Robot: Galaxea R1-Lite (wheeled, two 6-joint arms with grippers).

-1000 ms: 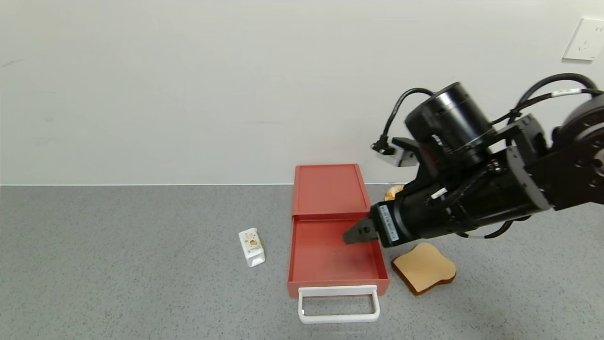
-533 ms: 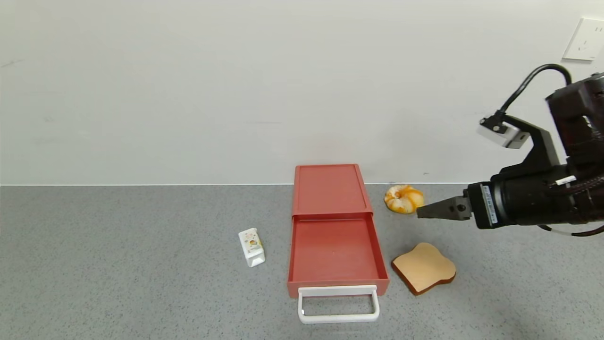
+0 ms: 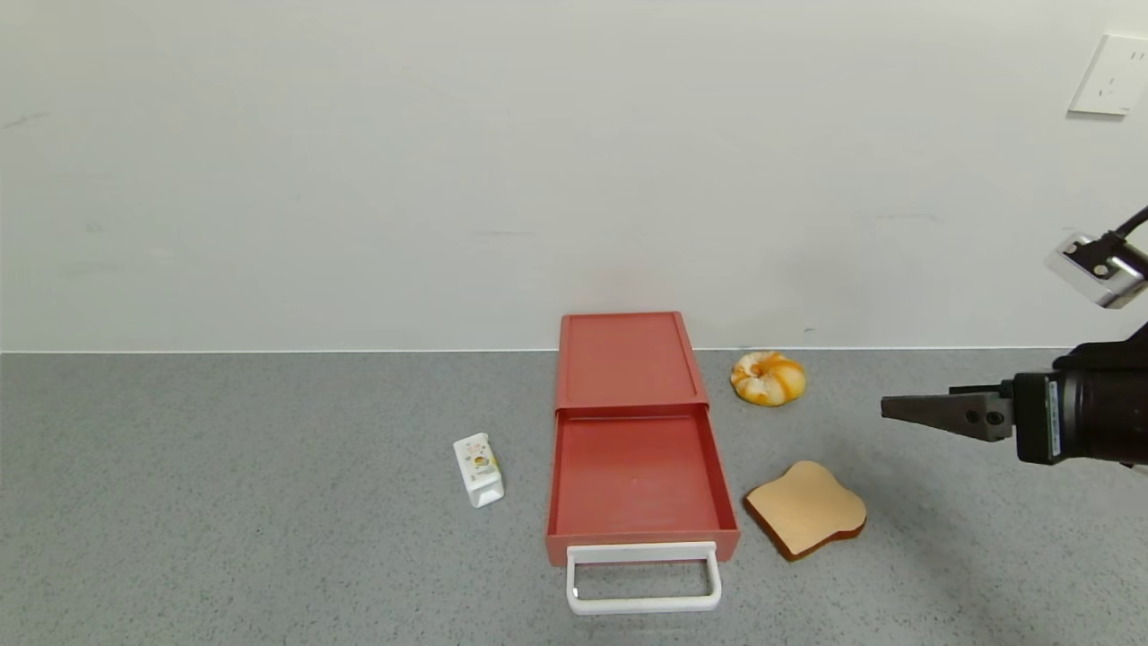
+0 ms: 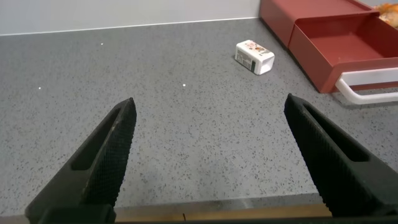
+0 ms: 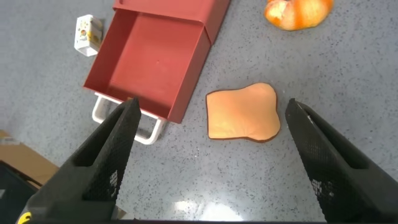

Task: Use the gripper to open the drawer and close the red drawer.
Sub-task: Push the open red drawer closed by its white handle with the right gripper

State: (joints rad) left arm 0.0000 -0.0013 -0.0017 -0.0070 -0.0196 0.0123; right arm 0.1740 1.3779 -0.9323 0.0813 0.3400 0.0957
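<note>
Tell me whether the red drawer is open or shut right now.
Open. The drawer is pulled out of its red case, empty tray showing, white handle toward the robot.

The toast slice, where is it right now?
In the head view the toast slice lies flat on the grey counter, just right of the open red drawer, nearer than the bun.

A bare test bench is showing here, likely a lab. A grey speckled counter [image 3: 224, 502] is meeting a plain white wall [image 3: 359, 161] carrying one socket plate [image 3: 1109, 74].
</note>
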